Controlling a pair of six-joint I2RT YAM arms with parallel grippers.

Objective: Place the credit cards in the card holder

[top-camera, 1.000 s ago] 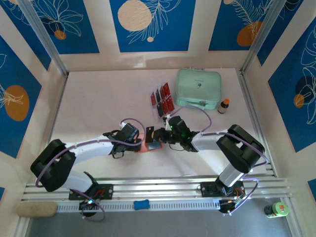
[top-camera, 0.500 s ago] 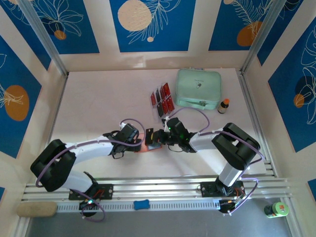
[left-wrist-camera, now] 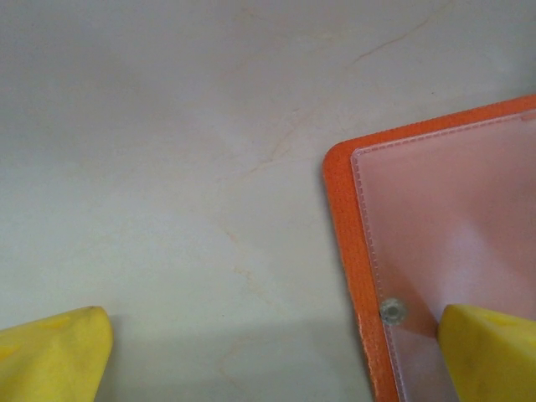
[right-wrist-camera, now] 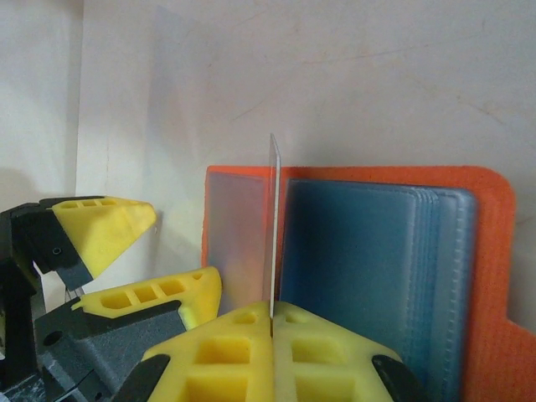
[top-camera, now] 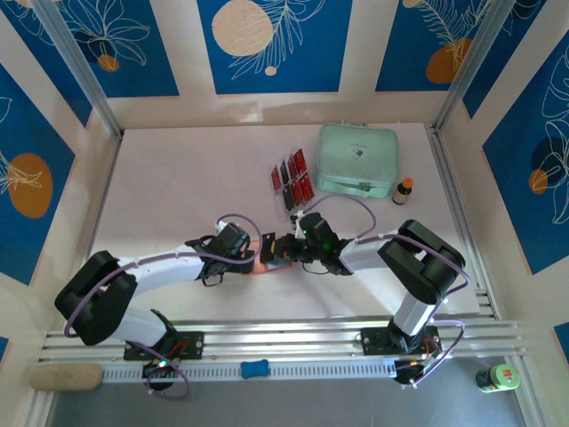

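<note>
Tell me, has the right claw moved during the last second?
Barely. Against the mint case in the top view, the right claw is still in nearly the same spot over the wallet.

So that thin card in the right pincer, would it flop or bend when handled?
Probably stiff: the card sticks straight out of the right pincer, no droop. Likely light, being so thin. Gripped only at its lower edge, it might pivot if nudged.

Card holder [left-wrist-camera: 435,251] — cut off right and below.
</note>
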